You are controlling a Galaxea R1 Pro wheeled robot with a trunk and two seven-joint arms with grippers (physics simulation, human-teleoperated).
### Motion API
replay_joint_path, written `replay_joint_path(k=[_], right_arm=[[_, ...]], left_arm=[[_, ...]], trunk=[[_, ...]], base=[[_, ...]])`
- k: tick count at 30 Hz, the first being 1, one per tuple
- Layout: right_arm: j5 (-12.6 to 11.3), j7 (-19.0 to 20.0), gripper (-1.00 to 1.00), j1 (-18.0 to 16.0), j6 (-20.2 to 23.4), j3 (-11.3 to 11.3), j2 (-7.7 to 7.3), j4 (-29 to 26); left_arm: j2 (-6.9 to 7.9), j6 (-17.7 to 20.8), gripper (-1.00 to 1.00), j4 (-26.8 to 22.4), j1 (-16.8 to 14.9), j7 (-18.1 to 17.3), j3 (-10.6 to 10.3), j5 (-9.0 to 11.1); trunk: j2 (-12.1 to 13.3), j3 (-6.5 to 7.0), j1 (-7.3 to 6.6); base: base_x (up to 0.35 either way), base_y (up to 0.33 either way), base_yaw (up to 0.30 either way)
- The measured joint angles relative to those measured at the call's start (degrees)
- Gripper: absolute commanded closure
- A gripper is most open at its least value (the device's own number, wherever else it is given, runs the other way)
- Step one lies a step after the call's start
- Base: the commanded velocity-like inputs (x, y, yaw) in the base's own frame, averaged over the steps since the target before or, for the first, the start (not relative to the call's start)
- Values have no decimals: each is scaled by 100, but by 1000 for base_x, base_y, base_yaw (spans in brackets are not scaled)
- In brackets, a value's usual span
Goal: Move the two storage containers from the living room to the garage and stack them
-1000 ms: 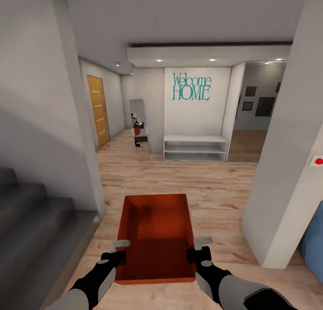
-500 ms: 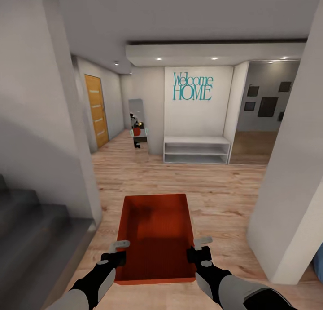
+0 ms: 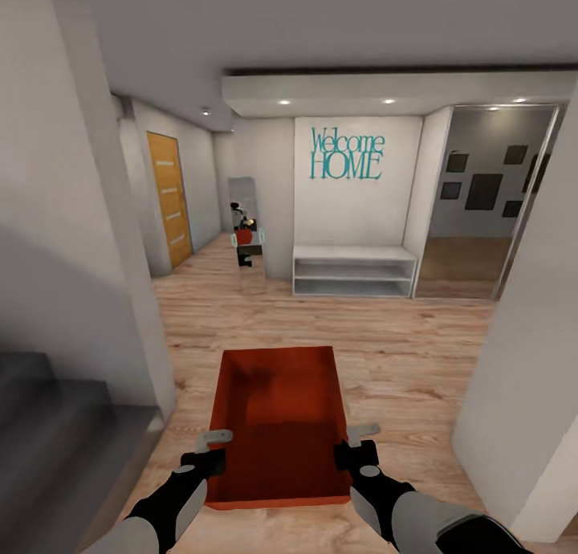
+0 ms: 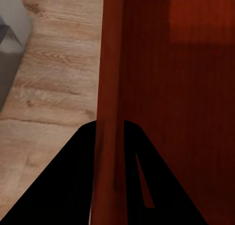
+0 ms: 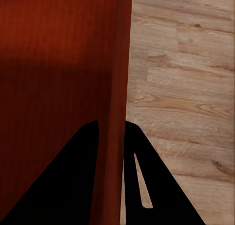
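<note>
One orange-red storage container [image 3: 277, 425] is carried between the two grippers, held level above the light wood plank floor [image 3: 401, 353]. The left gripper [image 3: 213, 450] is closed over the container's left wall; in the left wrist view that wall [image 4: 110, 88] is seen running straight between the two dark fingers [image 4: 73, 186], one finger outside the bin and one inside it. The right gripper [image 3: 353, 443] is clamped in the same way over the right wall, which is seen in the right wrist view [image 5: 120, 78] passing between its fingers [image 5: 147, 186], with the bin's interior on one side and bare planks [image 5: 186, 88] on the other. The container's open top is turned upward and nothing is seen inside it.

Ahead of the grippers, well beyond the far end of the container, a white low shelf unit [image 3: 353, 271] is set against a wall bearing teal "Welcome HOME" lettering [image 3: 347, 154]. A tall mirror [image 3: 247, 231] is seen just to the left of that shelf, and a tan wooden door [image 3: 169, 198] further left. Grey stairs [image 3: 48, 425] are found outward of the left gripper, and a white wall corner [image 3: 522, 393] outward of the right gripper. A mirrored door past the shelf's right end reflects a wall with dark picture frames [image 3: 484, 189].
</note>
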Motion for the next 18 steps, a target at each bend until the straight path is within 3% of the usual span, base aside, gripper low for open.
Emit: replay_joint_path(k=[18], right_arm=[[-2, -9, 100, 1, -4, 10, 7, 0]], left_arm=[[11, -14, 100, 9, 0, -5, -21, 25]], trunk=[[0, 0, 0]], base=[[322, 0, 0]])
